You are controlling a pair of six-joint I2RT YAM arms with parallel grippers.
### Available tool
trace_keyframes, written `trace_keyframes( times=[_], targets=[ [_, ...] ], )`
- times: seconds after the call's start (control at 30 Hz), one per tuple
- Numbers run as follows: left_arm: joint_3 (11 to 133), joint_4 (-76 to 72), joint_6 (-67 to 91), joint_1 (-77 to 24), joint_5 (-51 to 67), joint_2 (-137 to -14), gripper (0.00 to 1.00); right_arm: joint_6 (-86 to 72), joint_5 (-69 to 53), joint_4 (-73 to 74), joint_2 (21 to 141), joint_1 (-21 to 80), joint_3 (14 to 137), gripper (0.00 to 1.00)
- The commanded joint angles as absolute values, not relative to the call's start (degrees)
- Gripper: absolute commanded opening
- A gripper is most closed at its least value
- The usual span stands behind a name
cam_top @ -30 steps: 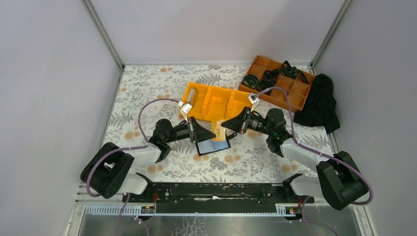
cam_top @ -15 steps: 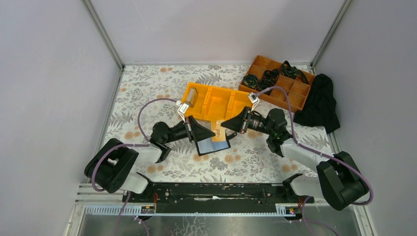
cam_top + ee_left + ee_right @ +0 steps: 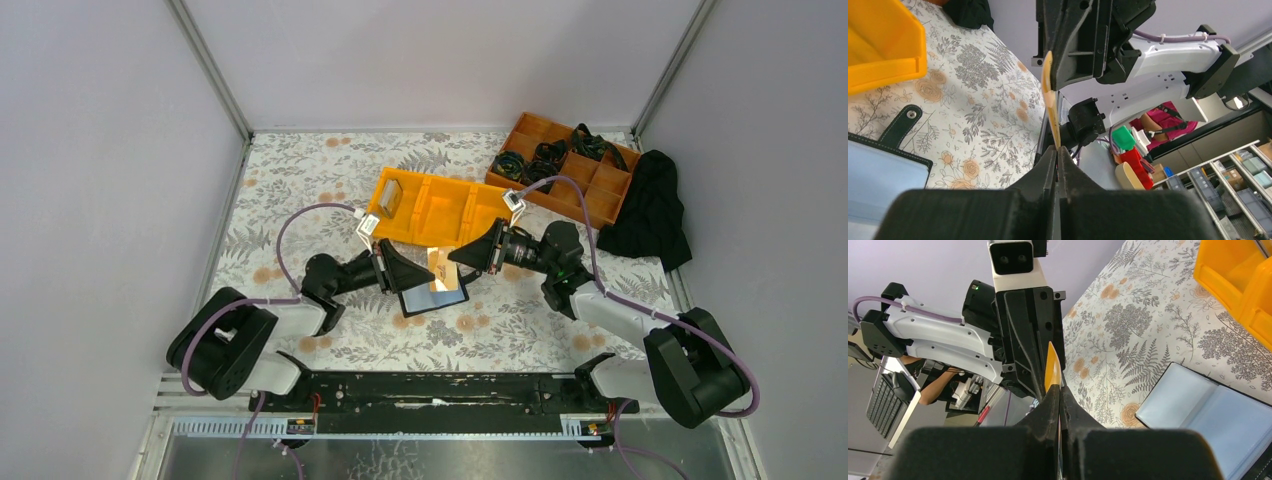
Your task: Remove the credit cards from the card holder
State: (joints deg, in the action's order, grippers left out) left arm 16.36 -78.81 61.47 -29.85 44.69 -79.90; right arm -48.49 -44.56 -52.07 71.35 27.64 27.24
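Observation:
The black card holder [image 3: 432, 297] lies open on the floral table, its clear sleeves facing up. It also shows in the left wrist view [image 3: 878, 172] and the right wrist view [image 3: 1198, 410]. A tan credit card [image 3: 438, 268] hangs in the air well above the holder, between the two grippers. My right gripper [image 3: 453, 262] is shut on one end [image 3: 1052, 367]. My left gripper [image 3: 424, 272] is shut on the other end [image 3: 1049, 95]. A pale card [image 3: 390, 198] stands in the left compartment of the yellow bin [image 3: 440, 205].
The yellow bin lies just behind the grippers. A brown divided tray [image 3: 570, 165] with black cables sits at the back right. A black cloth [image 3: 650, 205] lies by the right wall. Walls close the table on three sides.
The left arm has drawn back a little to the left. The tan card has shifted slightly left with it and shows more of its face. The holder has not moved.

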Motion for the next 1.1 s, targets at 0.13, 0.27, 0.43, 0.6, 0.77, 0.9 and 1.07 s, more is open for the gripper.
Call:
trace_keyframes(
  times=[0.13, 0.27, 0.43, 0.6, 0.77, 0.9, 1.07],
  targets=[
    [15.9, -80.8, 59.3, -29.9, 45.5, -78.4, 0.00, -47.2, -44.5, -52.7, 70.8, 27.5, 28.2, 0.00],
    [16.9, -77.9, 59.1, -29.7, 44.6, -78.3, 0.00, -46.8, -44.5, -52.5, 70.7, 27.5, 28.0, 0.00],
    [17.9, -72.0, 57.6, -27.5, 43.9, -75.5, 0.00, -45.4, -43.5, -50.7, 69.7, 27.3, 27.6, 0.00],
    [19.8, -63.8, 53.8, -27.1, 43.4, -71.8, 0.00, -45.2, -43.8, -50.6, 69.5, 26.7, 27.6, 0.00],
    [20.0, -61.2, 52.4, -27.0, 42.5, -70.3, 0.00, -45.7, -44.1, -51.6, 69.4, 26.0, 26.9, 0.00],
    [19.6, -62.3, 52.9, -26.8, 42.5, -70.2, 0.00, -46.0, -44.1, -52.0, 69.4, 25.8, 26.3, 0.00],
    [20.0, -62.2, 53.0, -26.3, 43.5, -69.7, 0.00, -46.0, -44.4, -52.3, 69.4, 25.6, 26.0, 0.00]
  ],
)
